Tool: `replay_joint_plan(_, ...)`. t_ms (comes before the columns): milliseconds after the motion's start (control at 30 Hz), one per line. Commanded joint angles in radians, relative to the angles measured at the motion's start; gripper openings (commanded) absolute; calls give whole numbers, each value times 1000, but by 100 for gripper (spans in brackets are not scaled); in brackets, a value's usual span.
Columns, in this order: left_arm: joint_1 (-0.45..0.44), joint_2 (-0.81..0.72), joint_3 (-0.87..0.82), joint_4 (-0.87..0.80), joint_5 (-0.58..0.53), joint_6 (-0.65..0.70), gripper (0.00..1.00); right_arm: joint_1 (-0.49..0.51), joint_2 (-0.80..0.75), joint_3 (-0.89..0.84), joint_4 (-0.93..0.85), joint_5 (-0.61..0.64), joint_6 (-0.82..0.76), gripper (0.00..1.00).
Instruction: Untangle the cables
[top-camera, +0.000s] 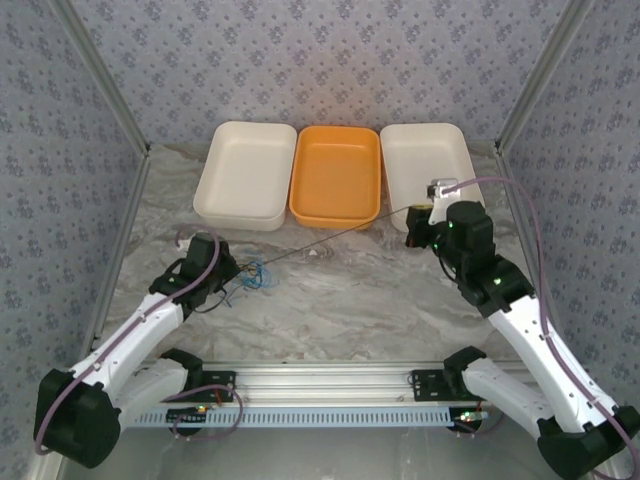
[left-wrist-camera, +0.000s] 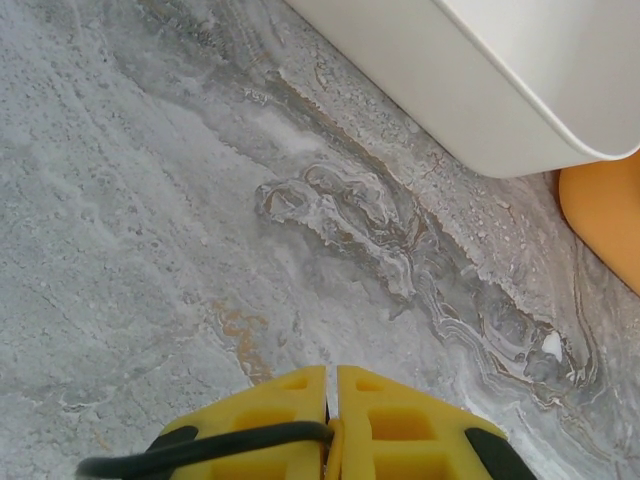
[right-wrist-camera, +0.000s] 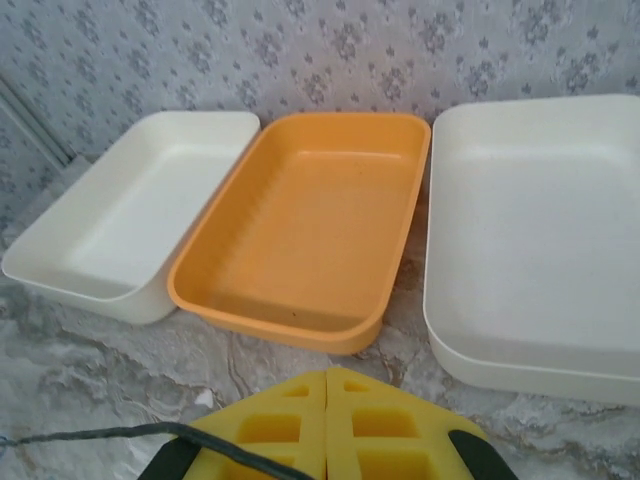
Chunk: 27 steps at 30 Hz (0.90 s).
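Observation:
A loose knot of thin blue-green and dark cables (top-camera: 258, 275) hangs from my left gripper above the marble table. One dark grey cable (top-camera: 330, 238) runs taut from that knot to my right gripper (top-camera: 417, 212), which sits in front of the trays. In the left wrist view the yellow fingers (left-wrist-camera: 290, 410) of my left gripper (left-wrist-camera: 332, 375) are shut on a dark cable (left-wrist-camera: 230, 442) and a tan strand (left-wrist-camera: 336, 452). In the right wrist view my right gripper (right-wrist-camera: 327, 375) is shut, and the dark cable (right-wrist-camera: 100, 434) crosses its left finger (right-wrist-camera: 270, 420).
Three trays stand in a row at the back: a white one (top-camera: 245, 205), an orange one (top-camera: 337, 212) and another white one (top-camera: 440, 140). Patterned walls close in both sides. A metal rail (top-camera: 320, 378) with the arm bases runs along the near edge.

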Motion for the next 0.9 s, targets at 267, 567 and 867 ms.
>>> replay_joint_plan(267, 30, 13, -32, -66, -111, 14, 0, -130, 4, 205, -105, 13, 59, 0)
replay_joint_plan(567, 38, -2, -48, 95, 71, 46, 0, -144, 81, 279, -127, -115, 76, 0)
replay_joint_plan(867, 41, -70, 39, -31, 1, 111, 13, -103, 17, 46, -134, -9, 136, 0)
